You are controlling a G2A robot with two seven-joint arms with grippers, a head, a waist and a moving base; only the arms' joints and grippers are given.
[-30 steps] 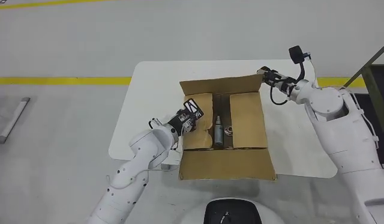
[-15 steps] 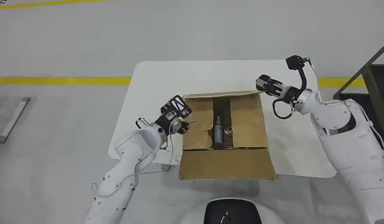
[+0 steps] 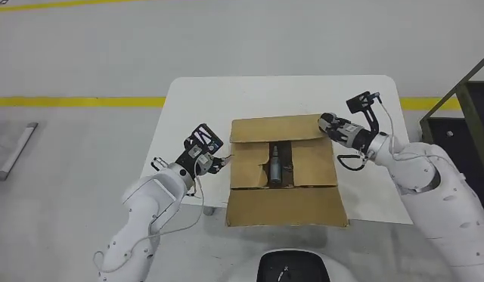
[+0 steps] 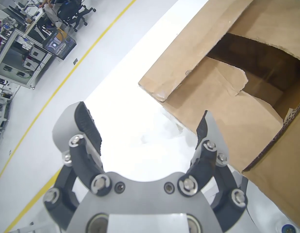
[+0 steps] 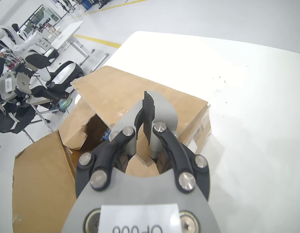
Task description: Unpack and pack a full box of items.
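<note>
Cardboard box (image 3: 314, 161) flaps partly hide a bottle (image 3: 276, 166). Left gripper (image 4: 142, 115), jaws apart, hangs just left of the box; right gripper (image 5: 147, 98), fingers together, over its far-right corner.

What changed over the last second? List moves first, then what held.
The left gripper, open, pulled back off the box to over the table. The right gripper, shut, swept toward the robot at the far right corner, and the far flap folded down from upright. The bottle and near flap stayed put.
</note>
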